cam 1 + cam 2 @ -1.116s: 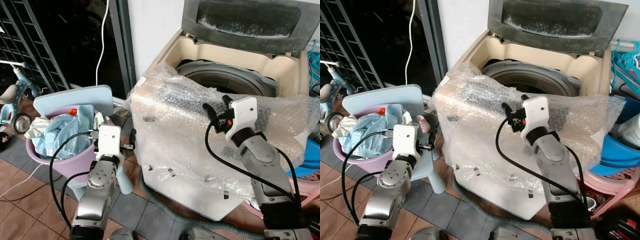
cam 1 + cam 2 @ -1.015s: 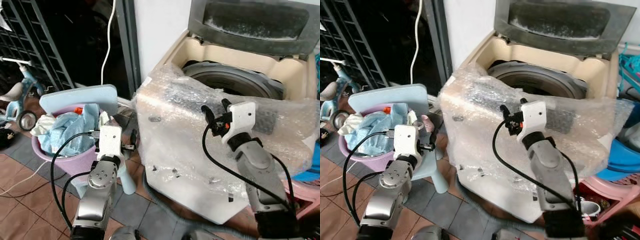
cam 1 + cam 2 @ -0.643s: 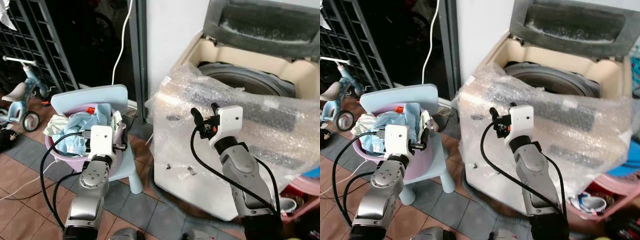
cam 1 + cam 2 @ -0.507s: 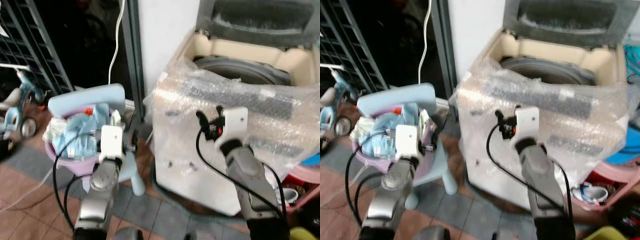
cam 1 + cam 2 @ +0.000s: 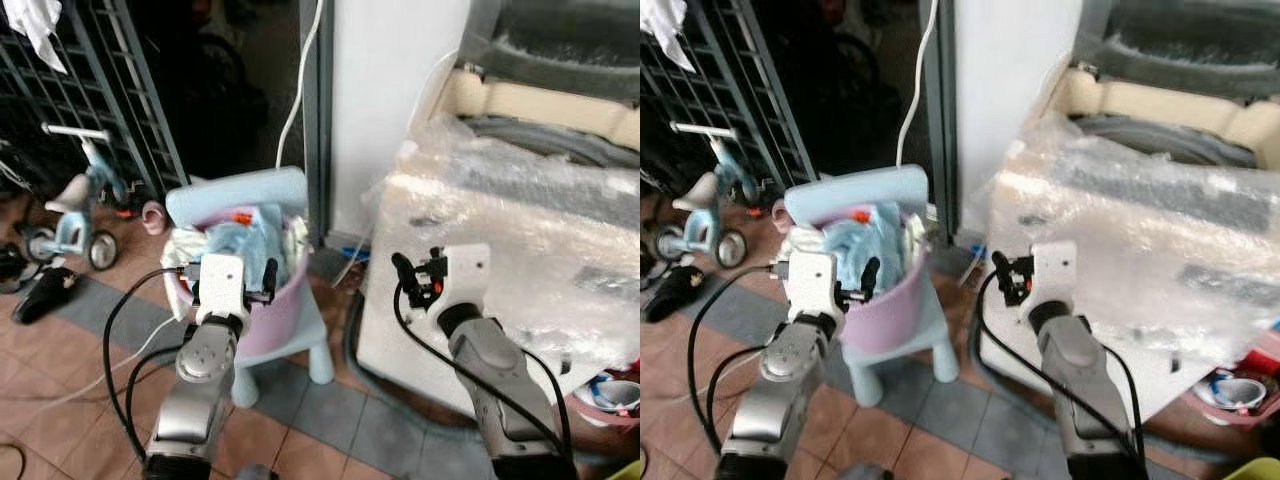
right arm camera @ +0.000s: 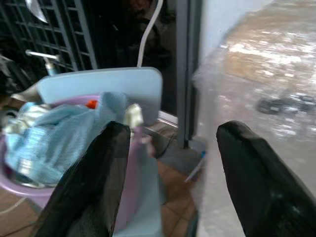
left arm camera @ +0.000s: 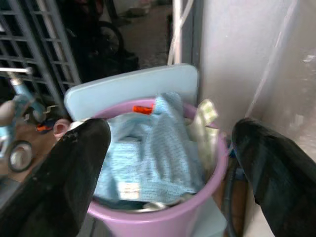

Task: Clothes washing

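Observation:
A purple basin (image 5: 272, 310) heaped with light blue clothes (image 5: 238, 240) stands on a small pale blue chair (image 5: 240, 190) left of the washing machine (image 5: 500, 220). The machine is draped in bubble wrap, its lid (image 5: 560, 40) is up and its drum (image 5: 560, 140) is exposed. My left gripper (image 5: 230, 268) is open and empty, just short of the basin's near rim and pointing at the clothes (image 7: 148, 153). My right gripper (image 5: 418, 262) is open and empty, held in front of the machine's left front corner. In the right wrist view the basin (image 6: 29, 182) and chair lie ahead to one side.
A child's tricycle (image 5: 75, 210) and a dark shoe (image 5: 40, 295) stand at the left before a black metal gate (image 5: 110, 90). A white cable (image 5: 295, 90) hangs down the doorway. A grey hose (image 5: 350, 345) lies by the machine's base. A pink stool (image 5: 610, 395) is at the right.
The camera has swung left and drawn back, so the basin and chair now sit nearer the middle. The left arm has risen slightly and the right arm has lowered, both with fingers open.

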Robot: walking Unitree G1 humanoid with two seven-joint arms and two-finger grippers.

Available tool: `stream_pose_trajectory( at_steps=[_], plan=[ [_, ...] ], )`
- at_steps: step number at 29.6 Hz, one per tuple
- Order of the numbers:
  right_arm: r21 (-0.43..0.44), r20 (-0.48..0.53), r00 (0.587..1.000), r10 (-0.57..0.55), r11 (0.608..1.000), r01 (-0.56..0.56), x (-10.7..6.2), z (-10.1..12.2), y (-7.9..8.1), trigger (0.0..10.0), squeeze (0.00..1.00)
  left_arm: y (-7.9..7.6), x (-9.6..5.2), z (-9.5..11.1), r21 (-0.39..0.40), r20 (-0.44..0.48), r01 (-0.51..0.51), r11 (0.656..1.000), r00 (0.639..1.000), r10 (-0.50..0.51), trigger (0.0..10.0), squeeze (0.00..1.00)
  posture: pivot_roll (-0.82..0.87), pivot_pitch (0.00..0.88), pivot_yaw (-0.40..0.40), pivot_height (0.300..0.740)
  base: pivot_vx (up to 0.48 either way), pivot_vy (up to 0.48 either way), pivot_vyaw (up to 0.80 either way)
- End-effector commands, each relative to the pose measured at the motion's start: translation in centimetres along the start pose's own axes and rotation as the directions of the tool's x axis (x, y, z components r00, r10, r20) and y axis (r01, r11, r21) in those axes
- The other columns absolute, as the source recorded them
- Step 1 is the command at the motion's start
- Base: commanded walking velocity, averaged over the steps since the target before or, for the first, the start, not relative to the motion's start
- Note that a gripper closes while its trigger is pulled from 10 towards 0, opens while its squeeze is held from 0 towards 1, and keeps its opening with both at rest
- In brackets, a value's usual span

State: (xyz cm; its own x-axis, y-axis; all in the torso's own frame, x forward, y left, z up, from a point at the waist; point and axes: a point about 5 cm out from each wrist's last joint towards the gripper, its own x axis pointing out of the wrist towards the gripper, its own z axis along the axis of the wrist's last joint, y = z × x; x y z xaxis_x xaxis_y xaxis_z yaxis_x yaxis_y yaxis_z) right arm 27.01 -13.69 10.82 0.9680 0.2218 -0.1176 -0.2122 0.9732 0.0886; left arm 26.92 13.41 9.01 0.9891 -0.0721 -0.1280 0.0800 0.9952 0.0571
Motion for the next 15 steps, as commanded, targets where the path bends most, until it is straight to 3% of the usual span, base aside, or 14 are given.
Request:
stream_pose_trajectory(
  at_steps=[1, 5, 9, 15],
  plan=[
    [-0.003, 0.012, 1.000, 0.015, 1.000, -0.015, 0.1, 0.6, 0.0, 10.0, 0.00, 0.7, 0.0, -0.1, -0.013, -0.013, -0.046, 0.999, 0.999, 0.046, 10.0, 0.00, -0.06, 0.013, 0.026, 0.740, 0.000, 0.000, 0.79],
    [0.009, 0.010, 1.000, 0.001, 1.000, -0.001, 0.1, 0.5, -0.1, 10.0, 0.00, 0.9, 0.0, -0.2, -0.009, -0.017, -0.056, 0.998, 0.998, 0.056, 10.0, 0.00, -0.06, 0.014, 0.025, 0.740, 0.000, 0.000, 0.78],
    [0.039, -0.050, 0.997, -0.051, 0.998, 0.053, -0.2, -0.8, -1.1, 10.0, 0.00, 1.2, -0.1, -0.3, -0.018, -0.021, -0.070, 0.997, 0.997, 0.069, 10.0, 0.00, -0.05, 0.017, 0.026, 0.740, 0.144, 0.191, 0.00],
    [-0.021, -0.066, 0.997, -0.040, 0.999, 0.039, -0.5, -1.6, -1.2, 10.0, 0.00, 1.4, -0.1, -0.5, -0.026, -0.030, -0.076, 0.997, 0.997, 0.075, 10.0, 0.00, -0.06, 0.018, 0.026, 0.740, 0.278, 0.391, 0.00]
  ],
)
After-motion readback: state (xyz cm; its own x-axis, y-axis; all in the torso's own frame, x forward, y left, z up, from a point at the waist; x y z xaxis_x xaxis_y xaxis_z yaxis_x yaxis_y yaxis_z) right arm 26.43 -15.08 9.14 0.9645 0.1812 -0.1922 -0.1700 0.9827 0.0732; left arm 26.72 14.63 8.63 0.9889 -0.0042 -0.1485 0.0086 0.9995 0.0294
